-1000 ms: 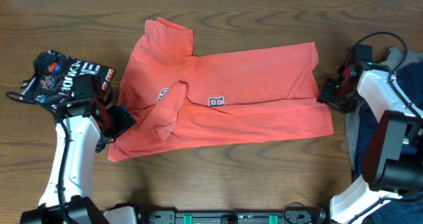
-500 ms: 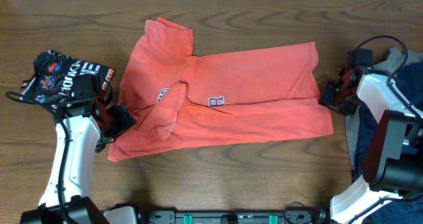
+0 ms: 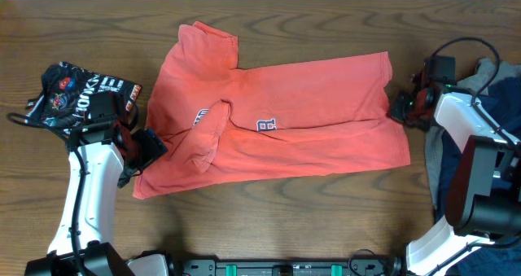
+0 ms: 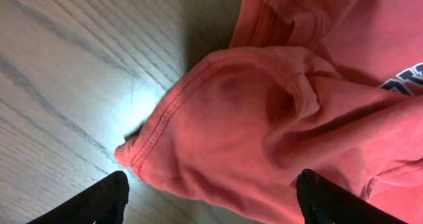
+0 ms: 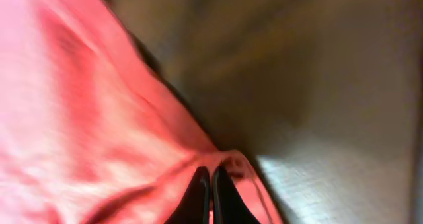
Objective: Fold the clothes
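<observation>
Two arms flank a coral-red T-shirt (image 3: 277,125), which lies spread across the middle of the wooden table (image 3: 326,219). A navy-and-white print shows near the shirt's centre, with a bunched fold just left of it.

The left gripper (image 3: 149,147) sits at the shirt's lower left corner. In the left wrist view it (image 4: 211,194) stands wide, its dark fingers (image 4: 92,201) at either side of a stitched, rumpled edge of the red cloth and holding nothing.

The right gripper (image 3: 397,111) is at the shirt's right edge. In the right wrist view (a blurred one) it (image 5: 211,184) is closed, the two fingers pressed together right at the red hem. Whether any cloth is caught between them cannot be told.

A black printed garment (image 3: 81,93) lies crumpled on the table just beyond the left arm. At the far right edge a grey garment (image 3: 488,71) and a navy garment (image 3: 440,174) lie partly behind the right arm.
</observation>
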{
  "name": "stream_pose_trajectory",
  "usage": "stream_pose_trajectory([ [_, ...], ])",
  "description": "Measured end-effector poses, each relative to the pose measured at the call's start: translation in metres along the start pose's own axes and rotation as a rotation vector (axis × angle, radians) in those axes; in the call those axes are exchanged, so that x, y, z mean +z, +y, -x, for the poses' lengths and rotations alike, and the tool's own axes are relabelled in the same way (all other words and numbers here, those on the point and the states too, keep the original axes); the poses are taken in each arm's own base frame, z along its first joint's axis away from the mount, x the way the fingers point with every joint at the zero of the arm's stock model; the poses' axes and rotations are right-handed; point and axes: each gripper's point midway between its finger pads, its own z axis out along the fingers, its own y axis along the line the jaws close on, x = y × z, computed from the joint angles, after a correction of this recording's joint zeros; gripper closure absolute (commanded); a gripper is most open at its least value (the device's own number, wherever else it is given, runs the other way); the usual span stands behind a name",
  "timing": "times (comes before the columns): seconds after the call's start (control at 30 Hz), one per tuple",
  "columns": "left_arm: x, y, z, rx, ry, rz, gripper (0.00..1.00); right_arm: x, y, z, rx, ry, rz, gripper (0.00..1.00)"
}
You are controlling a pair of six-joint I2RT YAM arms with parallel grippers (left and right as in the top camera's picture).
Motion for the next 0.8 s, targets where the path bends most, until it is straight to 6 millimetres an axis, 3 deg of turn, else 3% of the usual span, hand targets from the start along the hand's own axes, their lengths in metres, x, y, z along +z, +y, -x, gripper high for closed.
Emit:
stream_pose_trajectory([
  [0.03,0.0,-0.001,0.001,0.0,-0.004,-0.002,0.18,0.0,0.006,0.006,-0.004,-0.022,0.03,0.93],
  [0.07,0.0,-0.001,0.002,0.0,-0.009,-0.005,0.18,-0.001,0.014,0.012,-0.011,-0.043,0.07,0.82],
  [0.17,0.0,-0.002,0.004,0.0,-0.018,-0.01,0.18,-0.003,0.031,0.024,-0.03,-0.088,0.151,0.75],
  [0.27,0.0,-0.003,0.005,0.0,-0.02,-0.011,0.18,-0.004,0.036,0.02,-0.037,-0.071,0.181,0.65],
  [0.57,0.0,-0.004,0.004,0.003,-0.017,-0.017,0.18,-0.004,0.023,-0.03,-0.048,0.135,0.143,0.64],
  [0.8,-0.001,-0.015,0.008,0.037,-0.033,-0.061,0.2,-0.003,0.011,-0.044,-0.14,0.181,0.092,0.66],
])
